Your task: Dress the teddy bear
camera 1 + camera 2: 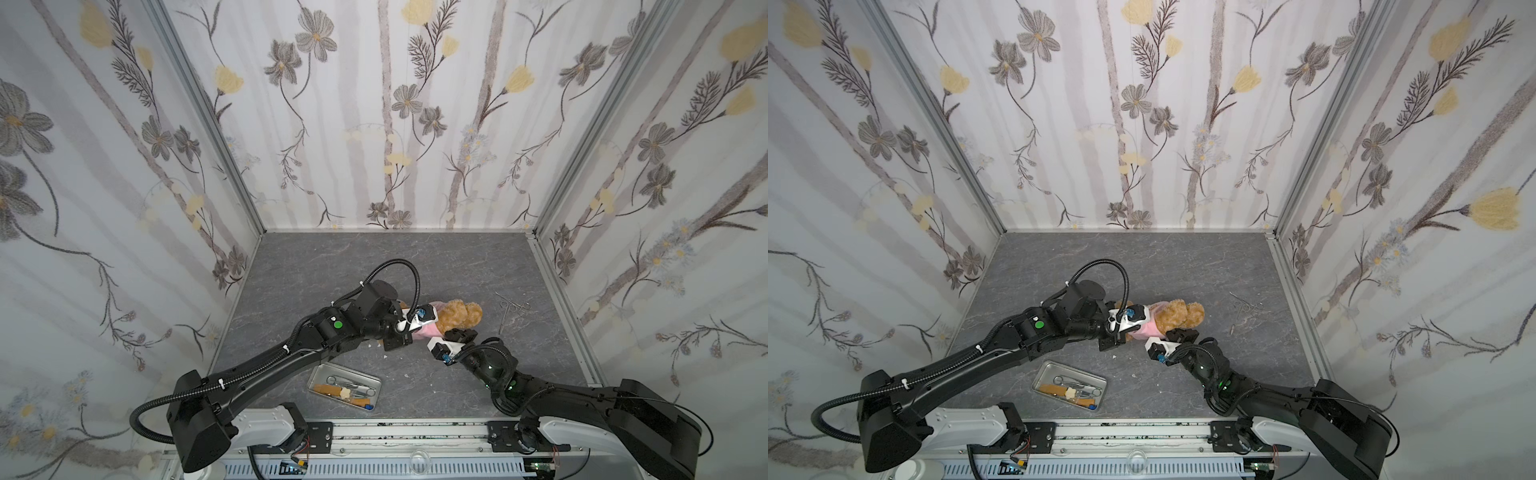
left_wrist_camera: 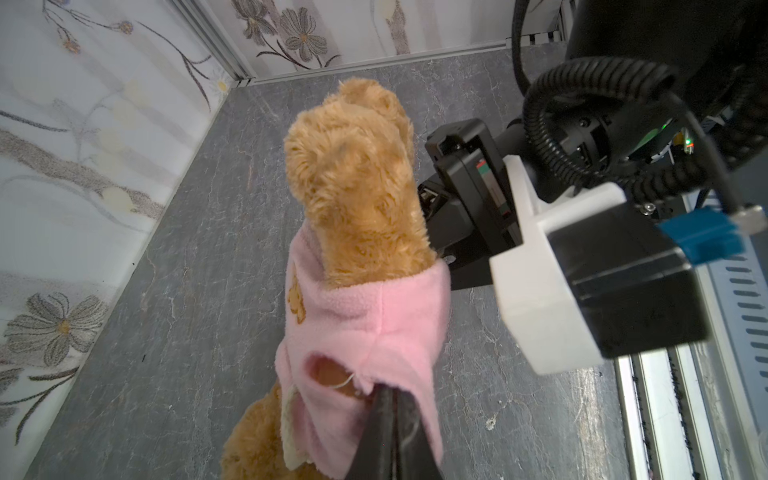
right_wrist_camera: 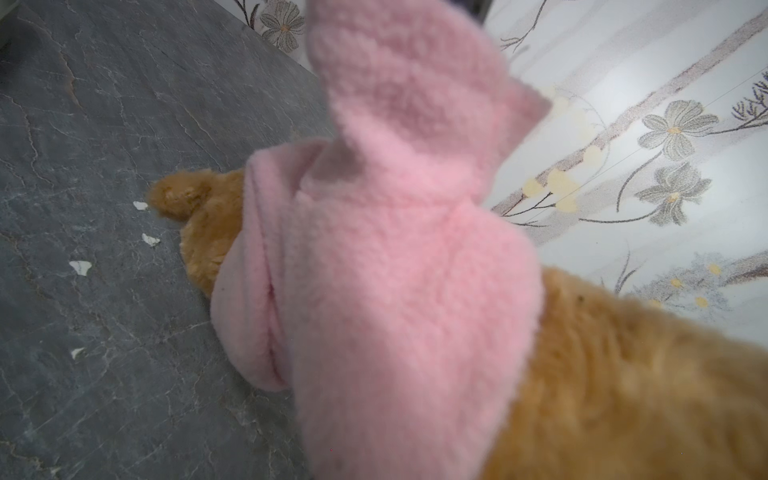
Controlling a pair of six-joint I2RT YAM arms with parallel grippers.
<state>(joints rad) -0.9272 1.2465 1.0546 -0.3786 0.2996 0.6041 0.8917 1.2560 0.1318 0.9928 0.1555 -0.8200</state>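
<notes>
Both left gripper and right gripper closed on pink shirt; teddy bear lengthwise left-right across table, head unclear.

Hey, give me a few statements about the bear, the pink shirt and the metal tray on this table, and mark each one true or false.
1. The teddy bear lies on the grey tabletop. True.
2. The pink shirt lies flat on the table, apart from the bear. False: it is wrapped around the bear's body.
3. The left gripper is shut on the pink shirt. True.
4. The metal tray is empty. False: it holds several small tools.
5. In both top views, thin metal instruments lie on the table to the right of the bear. True.
</notes>
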